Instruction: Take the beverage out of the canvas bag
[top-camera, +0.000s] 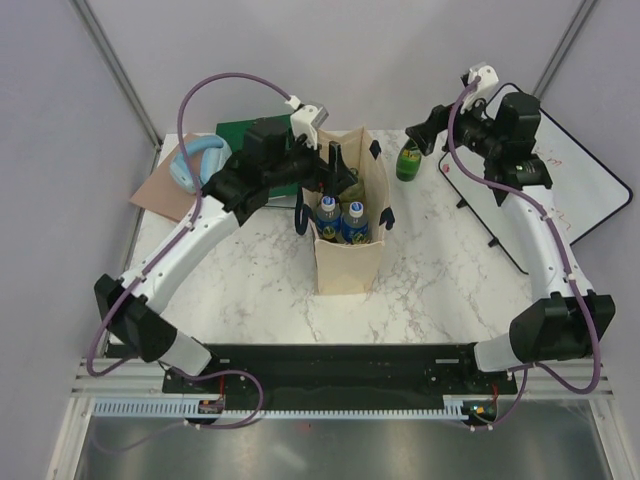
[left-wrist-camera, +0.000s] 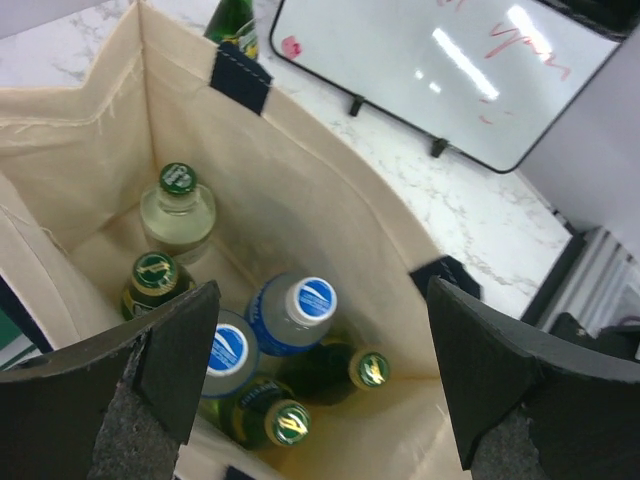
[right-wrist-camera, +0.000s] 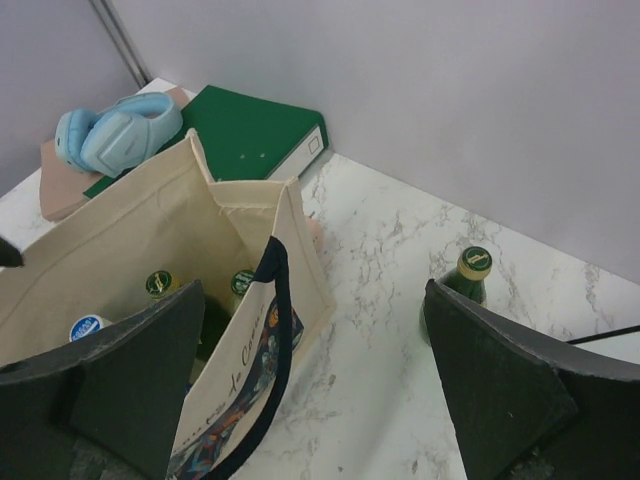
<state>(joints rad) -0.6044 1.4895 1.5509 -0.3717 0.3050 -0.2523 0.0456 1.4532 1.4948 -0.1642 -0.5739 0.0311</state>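
The canvas bag (top-camera: 349, 268) stands open at the table's middle, with navy handles. Inside it are several bottles: two with blue caps (left-wrist-camera: 315, 298) (left-wrist-camera: 228, 350) and several green-capped ones (left-wrist-camera: 373, 368), one of them clear (left-wrist-camera: 178, 205). My left gripper (top-camera: 335, 168) hangs over the bag's mouth, open, with nothing between its fingers (left-wrist-camera: 120, 390); in its wrist view the left gripper (left-wrist-camera: 320, 390) looks at a slant down on the caps. A green bottle (top-camera: 408, 158) stands on the table right of the bag. My right gripper (top-camera: 428, 128) is open beside that bottle (right-wrist-camera: 470, 275), with the bag (right-wrist-camera: 130, 240) at its left.
A green book (top-camera: 240, 131) and blue headphones (top-camera: 195, 160) on a brown board lie at the back left. A whiteboard (top-camera: 560, 190) on a stand leans at the right. Bare marble lies in front of the bag.
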